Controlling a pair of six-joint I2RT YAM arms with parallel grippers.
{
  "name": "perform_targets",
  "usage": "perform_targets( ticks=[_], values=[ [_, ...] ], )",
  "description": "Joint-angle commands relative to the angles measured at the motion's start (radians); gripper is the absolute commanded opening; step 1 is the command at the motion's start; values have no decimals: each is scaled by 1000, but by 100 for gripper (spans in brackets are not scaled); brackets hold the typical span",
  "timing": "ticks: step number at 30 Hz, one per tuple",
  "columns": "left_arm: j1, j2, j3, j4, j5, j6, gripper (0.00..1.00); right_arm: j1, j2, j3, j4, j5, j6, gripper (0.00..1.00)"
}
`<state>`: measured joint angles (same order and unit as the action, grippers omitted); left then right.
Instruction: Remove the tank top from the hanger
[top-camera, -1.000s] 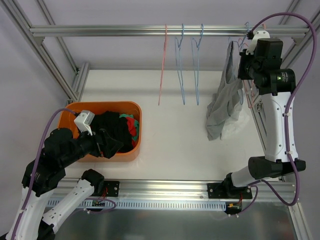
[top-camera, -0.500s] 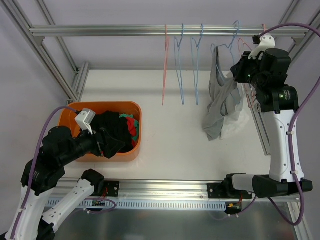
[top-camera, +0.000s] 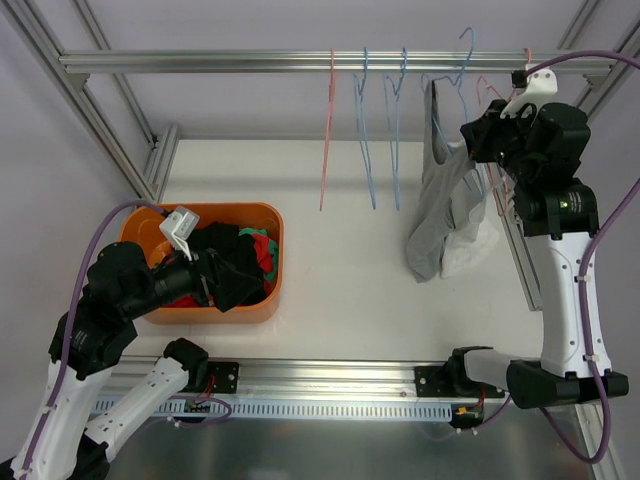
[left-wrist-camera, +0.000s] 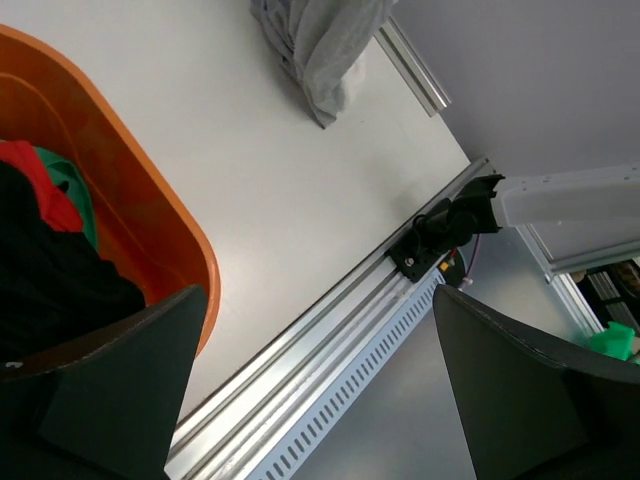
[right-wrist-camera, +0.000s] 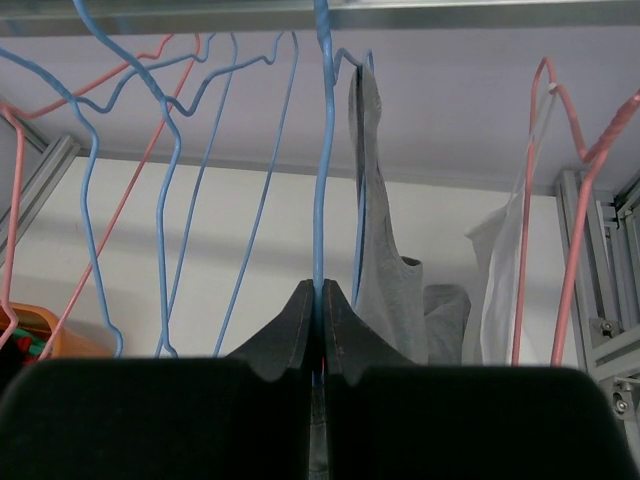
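Note:
The grey tank top (top-camera: 438, 205) hangs on a blue wire hanger (top-camera: 452, 80) at the right end of the rail, its lower part bunched on the white table. My right gripper (top-camera: 476, 132) is shut on that hanger's wire beside the top's strap. In the right wrist view the closed gripper (right-wrist-camera: 320, 292) pinches the vertical blue wire (right-wrist-camera: 320, 150), with the tank top (right-wrist-camera: 385, 260) just to the right. My left gripper (top-camera: 222, 283) stands open over the orange bin, holding nothing. In the left wrist view the gripper (left-wrist-camera: 315, 330) is wide open, and the tank top (left-wrist-camera: 322, 40) lies far off.
An orange bin (top-camera: 272, 225) with black, red and green clothes sits front left. A pink hanger (top-camera: 326, 130) and two blue hangers (top-camera: 362, 130) hang empty on the rail (top-camera: 200, 62). A white garment (top-camera: 470, 245) and a pink hanger (top-camera: 490, 92) hang by the right frame.
My right gripper has moved left with the blue hanger, and the tank top has swung left with it. The left arm has shifted slightly up and right over the bin.

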<state>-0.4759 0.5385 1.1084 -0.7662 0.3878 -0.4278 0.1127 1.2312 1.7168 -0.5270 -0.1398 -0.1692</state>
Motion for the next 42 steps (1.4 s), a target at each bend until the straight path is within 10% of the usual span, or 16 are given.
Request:
perform_targets(
  ticks=[1, 14, 24, 30, 42],
  values=[
    [11, 18, 33, 86, 107, -15, 99, -5, -99, -31, 108, -35, 7, 0],
    [-15, 132, 103, 405, 267, -80, 99, -5, -421, -243, 104, -87, 39, 0],
    [-550, 573, 438, 444, -336, 144, 99, -4, -735, -238, -268, -205, 158, 0],
    [-649, 826, 708, 478, -400, 241, 98, -2, -815, -25, -537, -306, 166, 0],
    [-673, 1032, 900, 498, -257, 207, 33, 73, -786, 201, -602, -357, 240, 0]
  ],
)
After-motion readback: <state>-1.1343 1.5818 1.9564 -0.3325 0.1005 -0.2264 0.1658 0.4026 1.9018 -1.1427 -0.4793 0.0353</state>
